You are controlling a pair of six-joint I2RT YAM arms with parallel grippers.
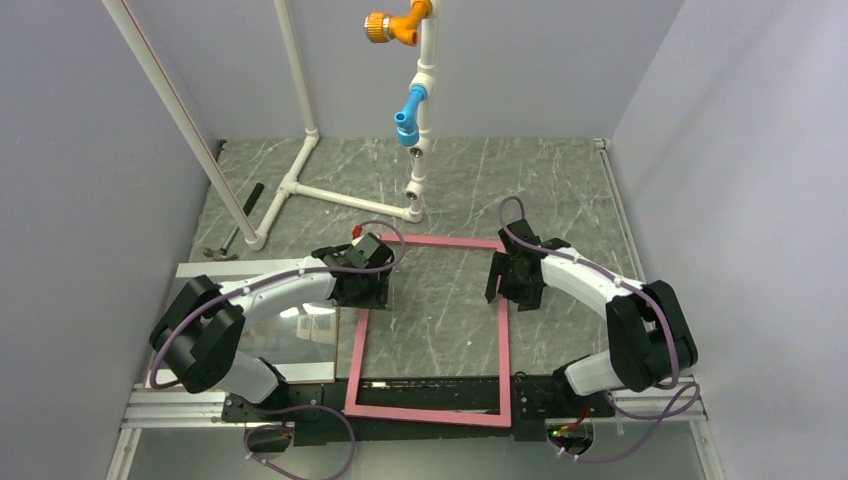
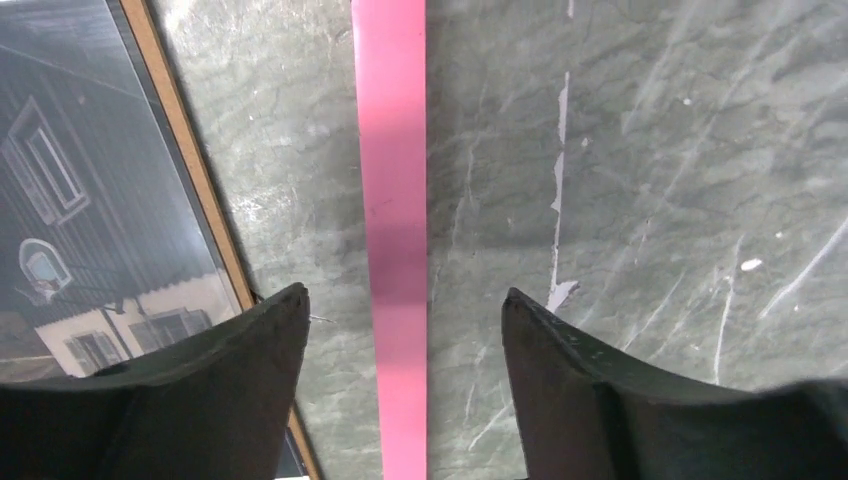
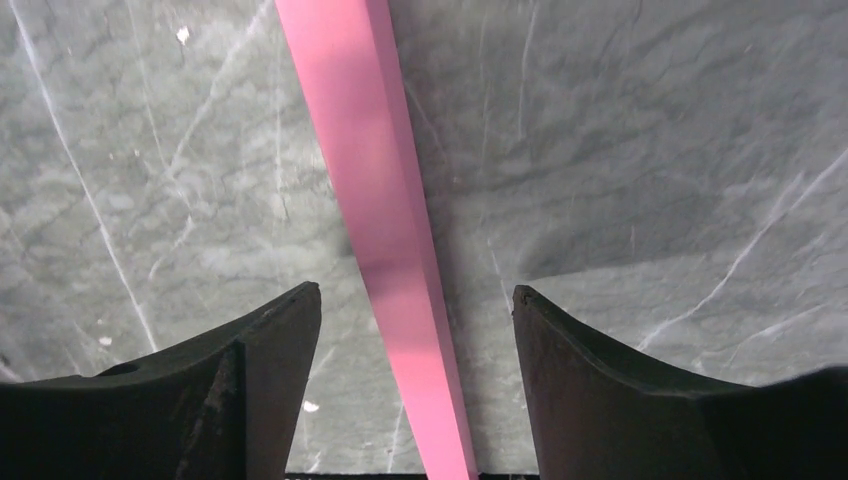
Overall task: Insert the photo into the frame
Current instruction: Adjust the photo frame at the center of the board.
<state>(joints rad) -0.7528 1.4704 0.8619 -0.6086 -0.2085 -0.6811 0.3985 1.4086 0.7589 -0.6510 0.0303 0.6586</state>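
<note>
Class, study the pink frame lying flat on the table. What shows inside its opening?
The grey marbled table and, at the bottom, a strip of the black base show inside the frame; the photo lies outside, to its left. Whatever lies beneath the pink rails themselves is covered.

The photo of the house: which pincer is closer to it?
Left. The left pincer hangs open over the left rail of the frame, with the photo lying just beside it. The right pincer hangs over the opposite rail, across the frame from the photo.

White arm links (image 1: 290,292), black joints (image 1: 205,345), purple cables (image 1: 280,275), dark curved gripper fingers (image 2: 200,400)
</note>
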